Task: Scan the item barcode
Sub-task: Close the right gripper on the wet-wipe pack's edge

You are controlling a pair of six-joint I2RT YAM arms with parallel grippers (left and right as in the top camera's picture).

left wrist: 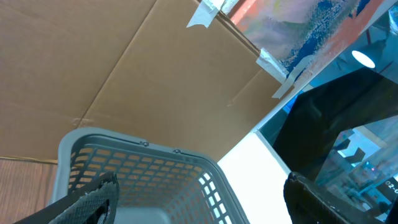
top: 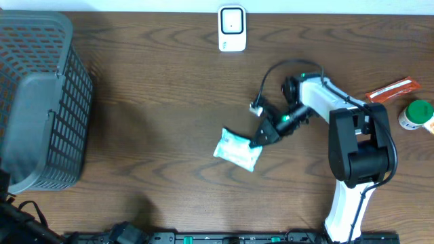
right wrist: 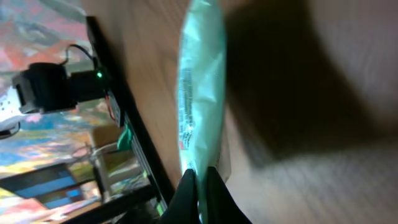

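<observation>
A grey slotted basket point(top: 73, 102) is standing at the left end of the brown wood-grain worktop point(top: 156, 102), its far side running off the edge of the overhead view; at the far right an orange packet point(top: 393, 89) is lying flat at a slant, with a green-lidded white container point(top: 415, 115) sitting just beside it, nearer the front edge; both are lying well apart from the basket; a black rail point(top: 224, 237) is running along the front edge; in the left wrist view the basket point(left wrist: 155, 174) is showing its open top, with a sheet of brown cardboard point(left wrist: 124, 68) rising behind it and a painted poster point(left wrist: 298, 31) hanging taped along the cardboard's edge.
</observation>
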